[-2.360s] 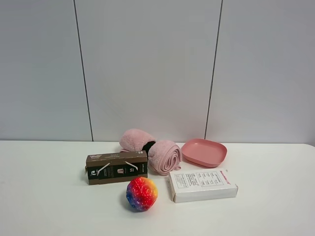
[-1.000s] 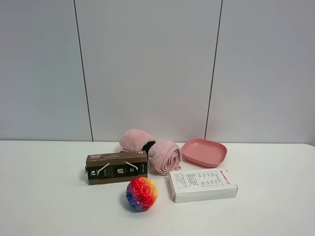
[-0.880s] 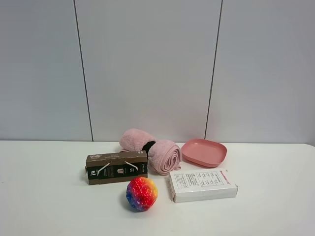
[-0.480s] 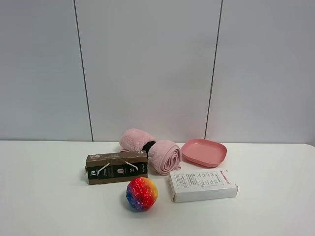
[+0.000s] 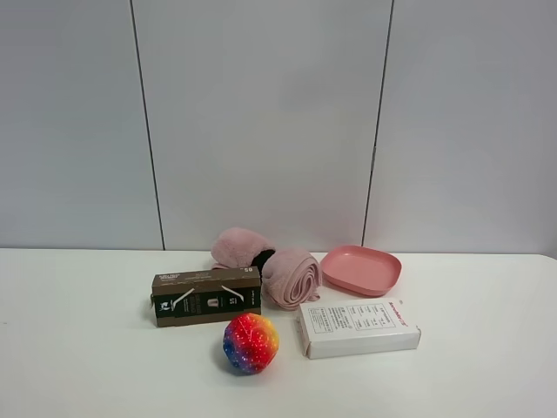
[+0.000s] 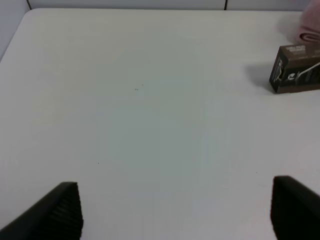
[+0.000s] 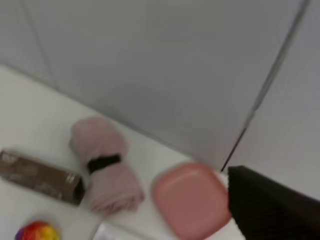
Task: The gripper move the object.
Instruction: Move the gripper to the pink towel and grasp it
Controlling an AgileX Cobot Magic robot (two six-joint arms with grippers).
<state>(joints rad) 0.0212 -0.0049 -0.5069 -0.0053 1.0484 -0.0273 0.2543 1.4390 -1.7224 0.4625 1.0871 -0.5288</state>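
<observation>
The object, a light-pink rolled towel [image 5: 280, 268] cinched by a black band [image 5: 261, 259], lies at the back middle of the white table [image 5: 78, 366]. It also shows in the right wrist view [image 7: 106, 172], and its edge shows in the left wrist view [image 6: 311, 29]. Neither gripper shows in the exterior high view. The left gripper [image 6: 175, 205] is open and empty over bare table, well away from the towel. Of the right gripper only one blurred black finger [image 7: 272, 210] shows, high above and apart from the towel.
A dark brown box [image 5: 206, 296] lies just left of and in front of the towel. A rainbow ball [image 5: 251, 343] sits in front of it. A pink dish [image 5: 360, 269] is right of the towel, with a white box [image 5: 358, 327] in front. A grey panel wall stands behind.
</observation>
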